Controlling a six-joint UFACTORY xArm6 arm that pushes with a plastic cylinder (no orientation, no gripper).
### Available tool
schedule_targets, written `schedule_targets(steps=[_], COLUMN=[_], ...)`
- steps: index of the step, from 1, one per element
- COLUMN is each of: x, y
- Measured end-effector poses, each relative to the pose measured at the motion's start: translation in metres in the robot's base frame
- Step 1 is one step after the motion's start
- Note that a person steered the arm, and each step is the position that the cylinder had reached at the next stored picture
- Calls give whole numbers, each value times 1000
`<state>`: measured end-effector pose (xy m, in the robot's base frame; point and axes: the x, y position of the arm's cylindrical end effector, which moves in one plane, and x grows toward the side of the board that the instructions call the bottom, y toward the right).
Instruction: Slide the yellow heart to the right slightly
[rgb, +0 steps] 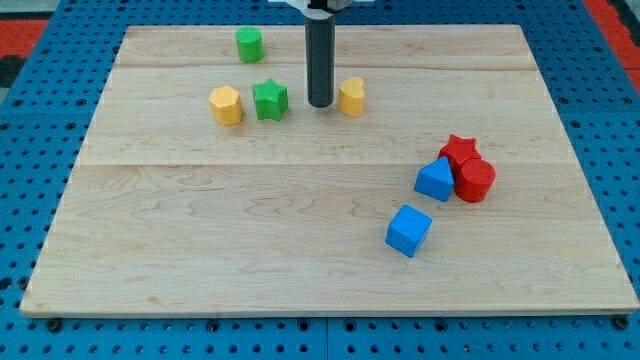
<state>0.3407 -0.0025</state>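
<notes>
The yellow heart (351, 96) sits on the wooden board (250, 230) near the view's top, right of centre. My tip (320, 104) is the lower end of the dark rod; it stands just left of the yellow heart, with a small gap or light contact, I cannot tell which. The green star (270, 99) is to the tip's left.
A yellow hexagon (227, 105) lies left of the green star. A green block (249, 44) sits near the top edge. At the right, a red star (460, 151), a red cylinder (474, 180) and a blue triangle (435, 179) cluster together. A blue cube (409, 230) lies below them.
</notes>
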Motion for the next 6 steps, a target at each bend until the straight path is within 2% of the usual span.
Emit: schedule_targets(steps=[2,3,4,5,6], x=[-21,5,-38,-53,-5], y=[1,13,12,41,88])
